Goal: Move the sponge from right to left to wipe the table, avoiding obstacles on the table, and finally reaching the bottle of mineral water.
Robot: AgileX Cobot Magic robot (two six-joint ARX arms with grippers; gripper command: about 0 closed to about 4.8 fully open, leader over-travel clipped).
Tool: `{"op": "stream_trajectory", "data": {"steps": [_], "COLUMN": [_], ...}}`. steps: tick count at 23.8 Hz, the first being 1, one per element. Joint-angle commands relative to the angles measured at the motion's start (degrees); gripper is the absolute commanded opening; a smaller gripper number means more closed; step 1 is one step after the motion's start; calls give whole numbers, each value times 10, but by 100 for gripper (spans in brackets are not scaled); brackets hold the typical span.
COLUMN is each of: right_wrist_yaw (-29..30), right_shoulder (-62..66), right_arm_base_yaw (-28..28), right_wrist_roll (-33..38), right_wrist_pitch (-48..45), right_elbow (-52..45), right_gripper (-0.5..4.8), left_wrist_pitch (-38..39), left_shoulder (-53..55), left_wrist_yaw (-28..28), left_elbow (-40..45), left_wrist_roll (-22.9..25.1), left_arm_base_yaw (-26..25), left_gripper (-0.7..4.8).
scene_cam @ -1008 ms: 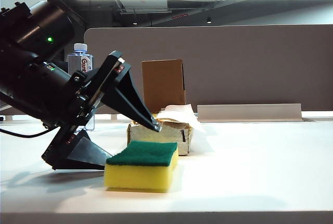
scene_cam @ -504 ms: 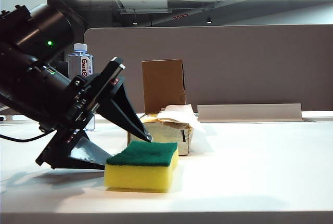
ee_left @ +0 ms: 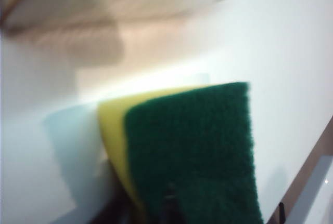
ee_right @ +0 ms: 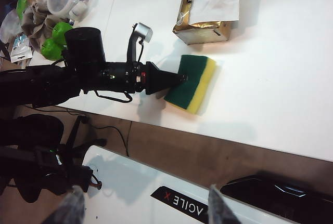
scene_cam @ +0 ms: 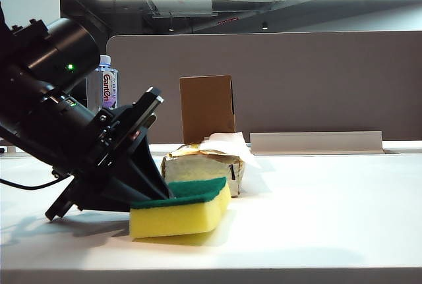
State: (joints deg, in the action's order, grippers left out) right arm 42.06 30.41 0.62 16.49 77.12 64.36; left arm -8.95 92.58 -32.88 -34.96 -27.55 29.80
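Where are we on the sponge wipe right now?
Early. Done: the left pincer has closed on the sponge, whose far end looks slightly lifted. In hand: only the grip; the sponge sits in front of the tissue pack and cardboard box. Left: the wipe leftward, clear of both, to the water bottle. The right pincer hangs open, off the table.

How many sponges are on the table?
1. The yellow-and-green sponge lies at the table's near edge, in front of the tissue pack, one end pinched by the left gripper.
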Motion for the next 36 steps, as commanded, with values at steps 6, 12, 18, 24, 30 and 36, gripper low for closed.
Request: {"op": "stream_trajectory", "data": {"steps": [6,12,18,24,30,36], "right_wrist_yaw": [2,1,1,1,1,1], "right_shoulder": [0,0,0,0,0,0], "right_arm_base_yaw": [0,0,0,0,0,0], "right_wrist_roll": [0,0,0,0,0,0], "right_wrist_pitch": [-2,-2,-2,-2,-2,-2], "right_elbow": [2,2,2,2,2,2], "right_gripper": [304,265,264,264,264,264], "left_wrist_pitch": [16,21,94,124,176,242], "left_shoulder": [1,1,1,1,1,-1], "left_wrist_yaw": [15,21,42,62,104,153], "left_elbow": [-19,-44,-44,-44,-44,-44], "left_wrist_roll": [53,76,122,139,159,201], "left_arm_base_yaw": [1,1,1,1,1,0], "left_gripper": [-6,-6,-6,-6,-6,-6]}}
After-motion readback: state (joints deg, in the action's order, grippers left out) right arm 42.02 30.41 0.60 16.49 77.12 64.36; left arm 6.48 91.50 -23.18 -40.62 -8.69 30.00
